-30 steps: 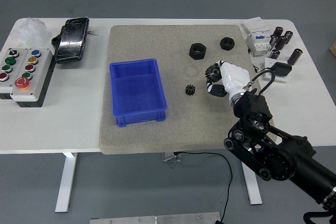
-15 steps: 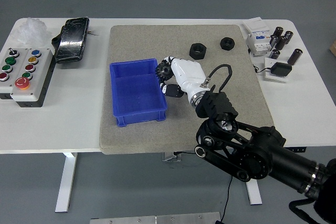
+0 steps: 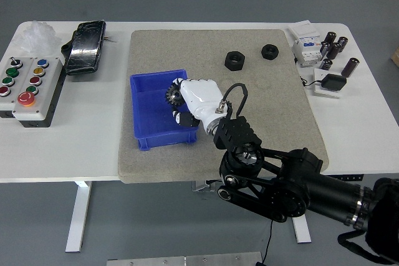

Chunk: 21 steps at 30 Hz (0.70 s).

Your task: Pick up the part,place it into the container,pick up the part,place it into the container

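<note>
My right hand [image 3: 177, 105] is white with black fingertips and reaches over the right half of the blue bin [image 3: 149, 113] on the grey mat [image 3: 274, 101]. Its fingers are shut on a black gear [image 3: 172, 96], held above the bin's inside. Two black nuts lie at the back of the mat, a larger one [image 3: 235, 60] and a smaller one [image 3: 269, 50]. The small black gear seen earlier on the mat is hidden behind my hand and forearm. The left arm is out of view.
A button box [image 3: 28, 83] and a black pouch [image 3: 86, 47] sit at the table's left. Electrical parts and black cylinders [image 3: 330, 48] crowd the back right corner. My black forearm [image 3: 280, 179] crosses the mat's front edge.
My right hand has carried the gear leftward from the mat's right side, past the bin's right wall, to over the bin. The small gear is now covered by my arm.
</note>
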Each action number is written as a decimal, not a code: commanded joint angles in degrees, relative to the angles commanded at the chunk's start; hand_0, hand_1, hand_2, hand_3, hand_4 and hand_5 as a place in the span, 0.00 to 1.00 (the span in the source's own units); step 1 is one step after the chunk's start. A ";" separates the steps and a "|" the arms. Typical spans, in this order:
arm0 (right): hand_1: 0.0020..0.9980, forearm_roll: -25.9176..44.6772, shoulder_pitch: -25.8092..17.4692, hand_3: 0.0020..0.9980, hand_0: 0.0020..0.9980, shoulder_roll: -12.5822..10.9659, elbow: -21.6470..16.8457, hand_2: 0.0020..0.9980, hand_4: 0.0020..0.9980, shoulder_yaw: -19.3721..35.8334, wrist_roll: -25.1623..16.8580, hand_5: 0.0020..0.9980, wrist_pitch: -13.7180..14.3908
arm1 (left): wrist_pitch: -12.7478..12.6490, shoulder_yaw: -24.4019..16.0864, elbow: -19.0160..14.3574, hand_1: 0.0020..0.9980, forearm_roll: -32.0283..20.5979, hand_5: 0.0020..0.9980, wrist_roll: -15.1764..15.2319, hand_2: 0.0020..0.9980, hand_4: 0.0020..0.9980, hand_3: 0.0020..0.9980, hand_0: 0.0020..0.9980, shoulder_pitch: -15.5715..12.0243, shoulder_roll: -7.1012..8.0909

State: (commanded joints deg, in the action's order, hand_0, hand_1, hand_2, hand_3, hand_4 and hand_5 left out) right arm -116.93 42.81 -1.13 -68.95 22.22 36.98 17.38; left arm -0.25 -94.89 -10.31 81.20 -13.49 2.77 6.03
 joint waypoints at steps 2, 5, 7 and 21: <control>0.82 -0.16 0.03 1.00 0.49 0.03 -0.03 0.98 0.81 -0.02 0.00 0.29 -0.11 | -0.02 0.00 0.00 0.55 -0.09 0.34 0.03 0.55 0.61 0.62 0.61 -0.03 -0.01; 0.82 -0.06 0.06 1.00 0.49 0.13 0.02 0.98 0.81 -0.30 0.00 0.29 -0.65 | -0.03 0.01 0.00 0.55 -0.12 0.34 0.06 0.55 0.61 0.62 0.61 -0.03 0.00; 0.86 0.06 0.06 1.00 0.50 0.19 0.13 1.00 0.85 -0.56 0.00 0.28 -1.09 | -0.03 0.06 0.00 0.55 -0.18 0.34 0.10 0.55 0.61 0.62 0.61 0.00 0.01; 0.76 -2.23 -4.89 1.00 0.45 -3.93 2.87 0.92 0.83 14.43 0.00 0.27 0.27 | -0.05 -0.46 0.00 0.55 0.37 0.34 0.04 0.55 0.61 0.62 0.61 -0.33 -0.17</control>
State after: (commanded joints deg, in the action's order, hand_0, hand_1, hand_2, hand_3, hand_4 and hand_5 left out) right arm -119.15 37.92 -5.06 -66.08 36.64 36.98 17.65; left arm -0.30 -95.35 -10.31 81.57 -13.44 2.44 5.86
